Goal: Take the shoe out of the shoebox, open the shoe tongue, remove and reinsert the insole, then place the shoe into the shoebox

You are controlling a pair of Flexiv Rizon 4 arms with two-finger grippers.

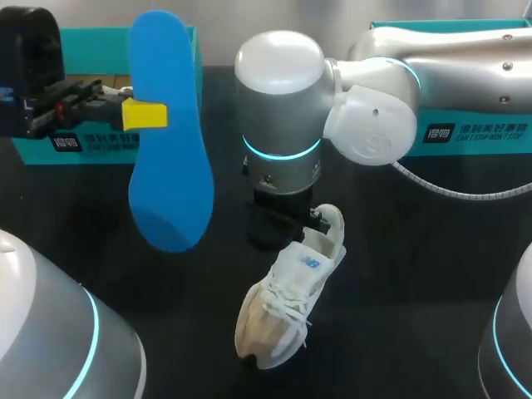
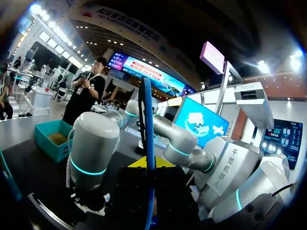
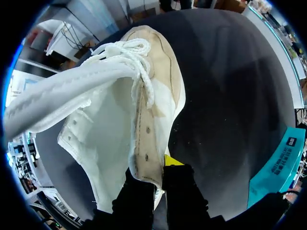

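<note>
Your right tool (image 3: 160, 171) pinches the side wall of the white shoe (image 1: 283, 312) on the black counter (image 1: 416, 274). Left of the shoe, your left tool (image 1: 146, 115) pinches the blue insole (image 1: 170, 166), held upright above the counter.

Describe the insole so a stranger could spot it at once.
On the dark table, look left, in front of the teal shoebox. There the jaws of the left arm hold the insole in the air. It is the only flat, bright blue, foot-shaped piece; the white shoe nearby is bulky and laced.
</note>
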